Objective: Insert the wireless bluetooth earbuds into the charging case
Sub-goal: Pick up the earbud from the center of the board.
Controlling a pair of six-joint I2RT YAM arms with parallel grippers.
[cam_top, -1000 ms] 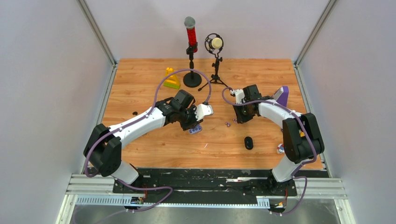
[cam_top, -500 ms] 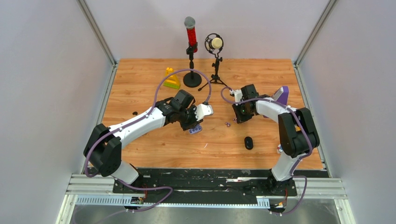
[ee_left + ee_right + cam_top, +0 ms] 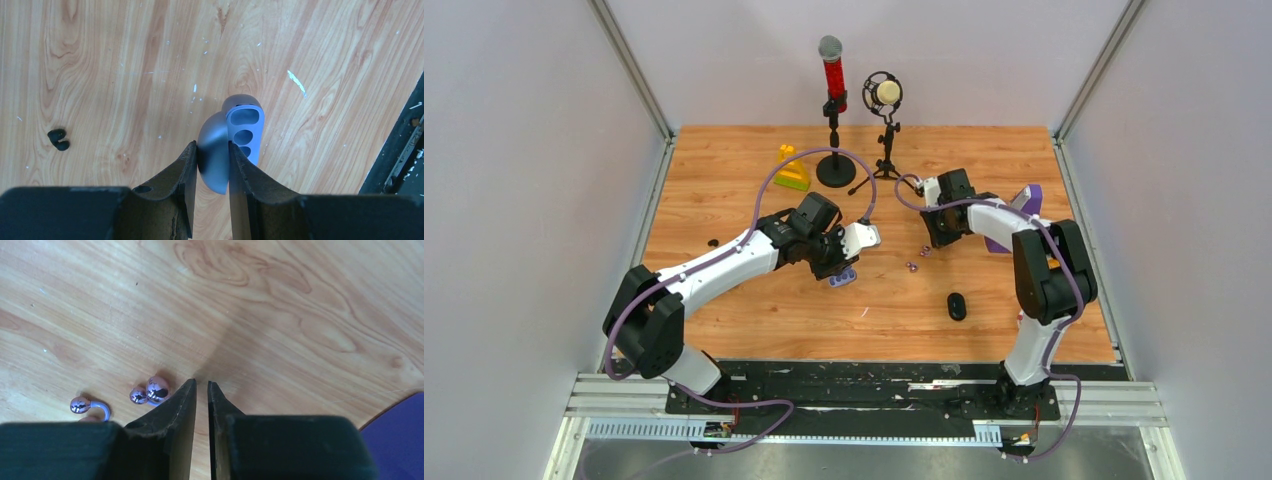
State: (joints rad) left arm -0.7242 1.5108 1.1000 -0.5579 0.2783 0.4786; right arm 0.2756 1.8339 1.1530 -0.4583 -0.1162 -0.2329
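My left gripper (image 3: 212, 146) is shut on a blue-grey charging case (image 3: 235, 137), open, with its empty sockets facing the camera, held above the wood; it also shows in the top view (image 3: 842, 279). Two shiny purple earbuds (image 3: 156, 389) (image 3: 82, 405) lie on the table just left of my right gripper (image 3: 201, 384), whose jaws are almost together with nothing between them. In the top view the purple earbuds (image 3: 919, 257) lie just in front of the right gripper (image 3: 932, 242). A black earbud lies far left (image 3: 712, 242).
A red microphone on a stand (image 3: 833, 75) and a small round microphone on a tripod (image 3: 884, 95) stand at the back. A yellow-green toy (image 3: 791, 175) lies back left. A black oval case (image 3: 957, 305) lies near front. A purple object (image 3: 1027, 203) sits by the right arm.
My right gripper has drawn back toward the far side, uncovering a purple earbud in the top view. The left arm and the case have not moved.
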